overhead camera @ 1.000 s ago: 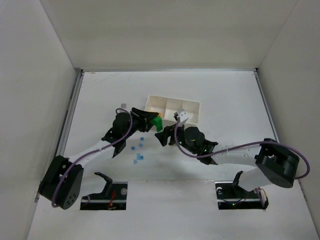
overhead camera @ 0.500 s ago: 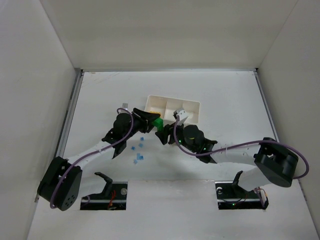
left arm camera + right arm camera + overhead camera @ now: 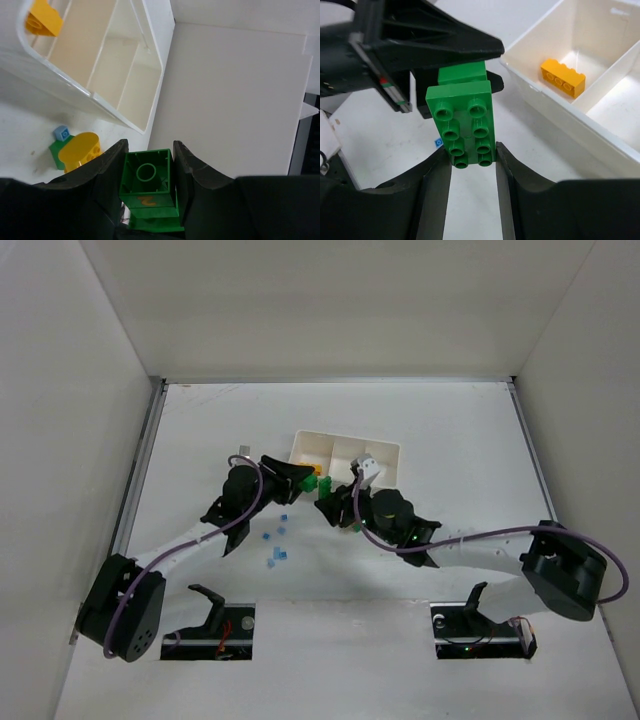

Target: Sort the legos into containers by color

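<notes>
My left gripper (image 3: 148, 150) is shut on a green square brick (image 3: 148, 185) and holds it just short of the white three-compartment tray (image 3: 95, 90). In the top view this gripper (image 3: 303, 476) is at the tray's (image 3: 345, 440) near-left corner. My right gripper (image 3: 472, 150) has its fingers pressed on the near end of a green 2x4 brick (image 3: 465, 122), right next to the left gripper (image 3: 427, 45). A yellow-orange brick (image 3: 563, 76) lies in the tray's left compartment. A yellow rounded brick (image 3: 80, 150) and a light-blue brick (image 3: 62, 133) lie beside the tray.
Several tiny light-blue bricks (image 3: 277, 540) lie scattered on the table under the left arm. White walls enclose the table on the left, back and right. The two grippers (image 3: 330, 498) are almost touching in front of the tray.
My right gripper has closed on a green brick. The left gripper has edged away from the right gripper with its green brick.
</notes>
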Controlling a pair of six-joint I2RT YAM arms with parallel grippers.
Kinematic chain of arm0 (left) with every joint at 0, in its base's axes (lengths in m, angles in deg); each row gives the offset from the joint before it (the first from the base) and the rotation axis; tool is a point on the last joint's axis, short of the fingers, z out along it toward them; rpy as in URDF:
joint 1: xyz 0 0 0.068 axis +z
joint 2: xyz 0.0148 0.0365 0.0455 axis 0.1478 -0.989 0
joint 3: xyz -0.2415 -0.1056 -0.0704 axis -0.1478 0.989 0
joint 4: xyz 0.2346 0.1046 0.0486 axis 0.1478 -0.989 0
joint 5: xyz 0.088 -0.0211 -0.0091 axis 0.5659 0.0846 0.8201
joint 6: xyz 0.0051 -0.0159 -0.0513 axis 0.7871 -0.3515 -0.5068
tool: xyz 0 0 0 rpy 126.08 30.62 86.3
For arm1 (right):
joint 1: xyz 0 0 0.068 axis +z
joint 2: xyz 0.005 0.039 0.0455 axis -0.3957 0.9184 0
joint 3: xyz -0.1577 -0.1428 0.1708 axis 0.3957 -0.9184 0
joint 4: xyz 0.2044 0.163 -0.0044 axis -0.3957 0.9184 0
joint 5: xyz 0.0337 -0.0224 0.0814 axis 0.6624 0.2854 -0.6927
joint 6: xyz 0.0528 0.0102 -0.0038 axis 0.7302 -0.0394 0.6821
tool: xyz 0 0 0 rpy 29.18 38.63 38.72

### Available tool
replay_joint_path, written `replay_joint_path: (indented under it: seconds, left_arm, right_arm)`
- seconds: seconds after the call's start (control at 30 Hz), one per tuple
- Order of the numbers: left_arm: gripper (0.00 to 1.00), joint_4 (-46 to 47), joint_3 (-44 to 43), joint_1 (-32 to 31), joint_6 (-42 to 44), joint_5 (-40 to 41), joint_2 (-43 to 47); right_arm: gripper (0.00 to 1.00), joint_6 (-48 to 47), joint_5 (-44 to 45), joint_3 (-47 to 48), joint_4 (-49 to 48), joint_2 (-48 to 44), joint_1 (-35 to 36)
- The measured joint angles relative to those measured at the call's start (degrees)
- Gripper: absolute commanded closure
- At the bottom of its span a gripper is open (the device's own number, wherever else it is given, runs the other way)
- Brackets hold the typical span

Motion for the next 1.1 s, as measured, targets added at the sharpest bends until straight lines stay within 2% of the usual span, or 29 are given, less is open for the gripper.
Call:
replay_joint_path:
  seconds: [0.23,0.4,0.57,0.73,0.9,1.0,1.1]
  left_arm:
    - [0.90,-0.72,0.33,1.75,1.92,0.28,-0.02]
    - [0.90,-1.62,0.33,2.01,2.78,0.28,0.50]
    - [0.90,-3.30,0.33,1.92,4.48,0.52,2.86]
    - [0.90,-4.52,0.33,1.60,6.19,0.92,4.15]
    - [0.89,-5.60,0.31,1.60,7.30,0.94,4.17]
    - [0.89,-5.86,0.31,1.60,7.67,0.92,4.17]
    - [0.89,-5.88,0.31,1.60,7.89,0.92,4.17]
  right_arm:
    - [0.66,-0.02,-0.02,-0.09,1.79,-4.42,-1.27]
    - [0.65,0.31,-0.26,0.46,4.81,-4.33,-6.97]
    - [0.62,1.18,-0.28,6.32,9.40,0.96,-12.37]
    - [0.56,1.95,-0.57,12.44,12.87,6.91,-14.32]
    - [0.54,3.19,-0.90,13.73,14.23,9.88,-15.76]
    - [0.42,4.26,-0.92,13.77,15.10,11.30,-17.11]
    - [0.36,5.03,-0.92,13.84,15.63,12.28,-18.21]
